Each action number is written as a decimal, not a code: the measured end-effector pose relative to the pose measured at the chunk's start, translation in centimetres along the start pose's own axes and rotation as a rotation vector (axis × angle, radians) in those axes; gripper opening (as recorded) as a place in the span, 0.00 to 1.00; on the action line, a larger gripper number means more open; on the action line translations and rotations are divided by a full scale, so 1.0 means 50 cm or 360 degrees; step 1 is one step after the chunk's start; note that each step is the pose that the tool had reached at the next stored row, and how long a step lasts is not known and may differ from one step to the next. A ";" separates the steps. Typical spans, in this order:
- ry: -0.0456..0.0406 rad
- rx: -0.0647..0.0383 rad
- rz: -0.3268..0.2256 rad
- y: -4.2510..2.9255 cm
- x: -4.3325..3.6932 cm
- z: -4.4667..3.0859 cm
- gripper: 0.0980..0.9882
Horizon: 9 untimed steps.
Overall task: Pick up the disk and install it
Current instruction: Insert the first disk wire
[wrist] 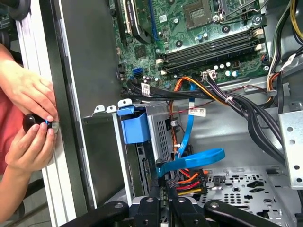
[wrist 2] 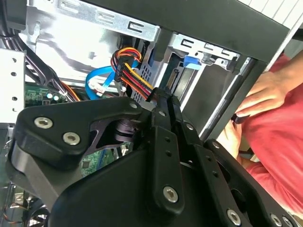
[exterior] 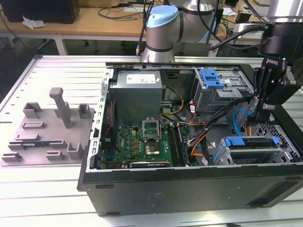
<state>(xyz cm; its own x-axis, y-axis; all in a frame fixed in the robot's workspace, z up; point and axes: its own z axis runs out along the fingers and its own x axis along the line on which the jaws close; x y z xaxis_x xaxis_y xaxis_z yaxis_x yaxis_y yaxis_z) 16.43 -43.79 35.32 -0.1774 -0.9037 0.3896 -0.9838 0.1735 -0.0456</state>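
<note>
The gripper hangs at the exterior view's right, reaching down into the open case. Its fingers are pressed together in the second wrist view; I cannot tell whether anything is pinched between them. The tips sit just beside a bundle of red, yellow and orange wires and near a blue cable.

At the exterior view's left a grey fixture with upright posts lies on the slatted table, just beside the case. Inside the case comes first the grey power supply, with the green board below it. Further right, at the back, stands a metal cage with a blue latch.

The disk sits in the lower right corner of the exterior view, slotted into a metal bay with its blue bracket ends showing at both sides. It lies below the gripper and apart from it.

In the first wrist view a person's two hands hold a small black knob just outside the case wall.
</note>
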 end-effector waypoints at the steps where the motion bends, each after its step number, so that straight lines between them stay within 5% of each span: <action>1: -0.0012 -0.0002 0.0000 -0.001 0.004 0.001 0.07; 3: -0.0064 -0.0012 -0.0001 -0.004 0.020 0.009 0.07; 5: -0.0100 -0.0018 -0.0003 -0.006 0.033 0.014 0.07; 9: -0.0112 -0.0016 -0.0014 -0.007 0.040 0.012 0.07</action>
<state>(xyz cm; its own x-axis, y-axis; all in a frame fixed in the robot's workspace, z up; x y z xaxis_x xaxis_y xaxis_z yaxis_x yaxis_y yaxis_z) 16.42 -45.88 35.54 -0.1703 -0.9305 0.3243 -0.9851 0.1687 -0.0332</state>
